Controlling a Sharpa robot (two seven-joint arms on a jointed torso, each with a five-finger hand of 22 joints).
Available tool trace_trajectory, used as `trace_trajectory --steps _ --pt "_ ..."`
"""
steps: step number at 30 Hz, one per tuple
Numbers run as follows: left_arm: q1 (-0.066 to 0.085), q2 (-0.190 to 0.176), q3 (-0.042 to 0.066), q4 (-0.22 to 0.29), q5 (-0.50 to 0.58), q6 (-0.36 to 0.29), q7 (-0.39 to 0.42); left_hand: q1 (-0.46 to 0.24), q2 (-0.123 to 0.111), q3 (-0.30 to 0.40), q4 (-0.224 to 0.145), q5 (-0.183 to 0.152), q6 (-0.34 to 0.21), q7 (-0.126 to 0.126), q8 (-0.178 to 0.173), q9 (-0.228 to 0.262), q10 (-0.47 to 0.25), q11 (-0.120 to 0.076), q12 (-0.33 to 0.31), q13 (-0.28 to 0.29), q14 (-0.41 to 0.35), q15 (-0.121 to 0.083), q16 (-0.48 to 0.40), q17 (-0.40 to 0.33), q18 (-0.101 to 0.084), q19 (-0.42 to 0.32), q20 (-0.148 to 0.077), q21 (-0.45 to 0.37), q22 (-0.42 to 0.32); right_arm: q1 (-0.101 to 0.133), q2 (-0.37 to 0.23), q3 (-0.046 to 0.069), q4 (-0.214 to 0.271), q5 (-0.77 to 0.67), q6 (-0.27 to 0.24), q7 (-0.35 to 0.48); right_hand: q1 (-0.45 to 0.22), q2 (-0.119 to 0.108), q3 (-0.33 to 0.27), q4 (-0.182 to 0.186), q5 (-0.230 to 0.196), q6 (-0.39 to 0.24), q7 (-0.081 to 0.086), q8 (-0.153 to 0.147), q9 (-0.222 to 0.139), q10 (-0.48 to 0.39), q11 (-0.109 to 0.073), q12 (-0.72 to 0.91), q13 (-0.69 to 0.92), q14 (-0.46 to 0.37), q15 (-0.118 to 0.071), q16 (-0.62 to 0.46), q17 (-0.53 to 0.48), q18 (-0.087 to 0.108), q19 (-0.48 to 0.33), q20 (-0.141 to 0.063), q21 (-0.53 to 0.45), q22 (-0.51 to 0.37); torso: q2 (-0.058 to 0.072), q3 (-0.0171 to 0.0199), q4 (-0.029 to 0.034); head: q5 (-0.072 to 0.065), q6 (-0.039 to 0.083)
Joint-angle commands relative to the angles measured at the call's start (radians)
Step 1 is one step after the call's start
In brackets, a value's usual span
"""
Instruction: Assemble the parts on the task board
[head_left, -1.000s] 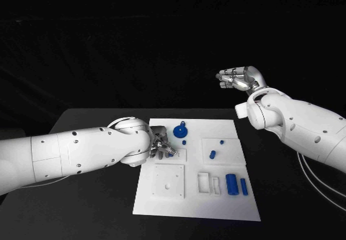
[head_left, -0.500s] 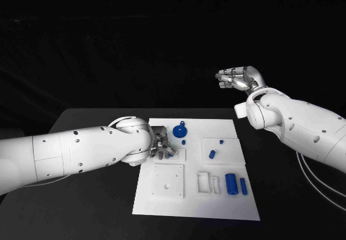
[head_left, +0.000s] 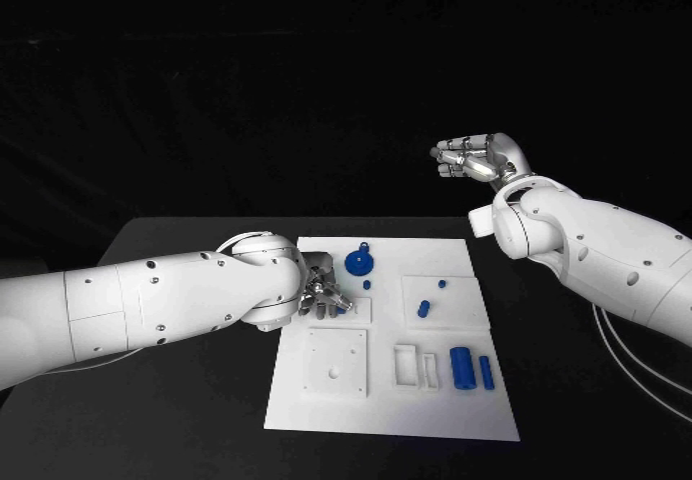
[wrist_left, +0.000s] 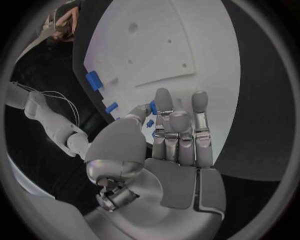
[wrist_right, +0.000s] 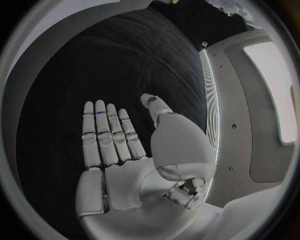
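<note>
The white task board (head_left: 389, 405) lies in the middle of the black table. My left hand (head_left: 323, 293) reaches down onto the board's far left part. There its thumb and a finger pinch a small blue part (wrist_left: 152, 106), also seen under the fingertips (head_left: 338, 309). A round blue disc (head_left: 361, 264) lies just beyond the hand, with a tiny blue peg (head_left: 366, 285) beside it. A short blue peg (head_left: 426, 308) stands mid-board. A thick blue cylinder (head_left: 463, 367) and a thin blue one (head_left: 488, 372) lie at the near right. My right hand (head_left: 480, 157) is raised high behind the table, its fingers (wrist_right: 106, 135) partly bent and holding nothing.
A raised square plate (head_left: 335, 365) with holes sits on the board's near left, and white upright slots (head_left: 408, 365) stand beside the cylinders. Bare black table (head_left: 188, 400) flanks the board on both sides. My left forearm (head_left: 159, 300) lies across the table's left side.
</note>
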Motion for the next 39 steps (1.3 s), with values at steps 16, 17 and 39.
trace_trajectory --steps 16,17,39 --pt "-0.005 -0.016 -0.003 0.000 0.017 -0.031 0.006 0.042 -0.141 0.000 0.147 -0.158 0.005 -0.013 -0.001 -0.028 0.037 -0.002 -0.021 0.004 -0.011 -0.001 -0.017 -0.010 -0.015 0.020 -0.003 -0.039 0.017 -0.006 -0.003 0.000 -0.001 0.004 0.032 0.009 0.006 -0.006 -0.012 -0.014 0.001 -0.027 0.003 -0.005 -0.002 -0.016 0.002 -0.003 -0.001 -0.017 0.004 -0.005 -0.002 0.019 -0.017 0.002 0.002 -0.001 0.001 -0.0012 -0.0001 -0.006 0.002" --pt "-0.005 -0.017 -0.003 0.000 0.018 -0.033 0.007 0.040 -0.142 -0.002 0.153 -0.164 0.006 -0.013 0.000 -0.027 0.037 -0.002 -0.021 0.004 -0.011 -0.001 -0.017 -0.010 -0.015 0.020 -0.003 -0.039 0.017 -0.006 -0.003 0.000 -0.001 0.004 0.035 0.009 0.005 -0.005 -0.013 -0.016 0.001 -0.028 0.003 -0.005 -0.002 -0.016 0.002 -0.003 -0.001 -0.019 0.005 -0.005 -0.002 0.019 -0.019 0.002 0.002 -0.001 0.001 -0.0011 0.0003 -0.007 0.002" --pt "-0.005 -0.037 0.038 0.013 0.043 -0.034 -0.005 -0.006 -0.176 -0.031 0.254 -0.479 0.023 -0.008 0.005 -0.010 0.038 0.000 -0.017 0.008 -0.007 -0.001 -0.016 -0.010 -0.015 0.028 -0.004 -0.044 0.018 -0.014 -0.004 0.000 -0.004 0.004 0.045 0.013 0.013 -0.004 -0.030 -0.052 -0.009 -0.039 0.005 -0.006 -0.002 -0.019 0.004 -0.003 -0.002 -0.025 0.007 -0.005 -0.002 0.020 -0.027 0.005 0.002 -0.001 0.000 -0.0005 0.0006 -0.007 0.006"
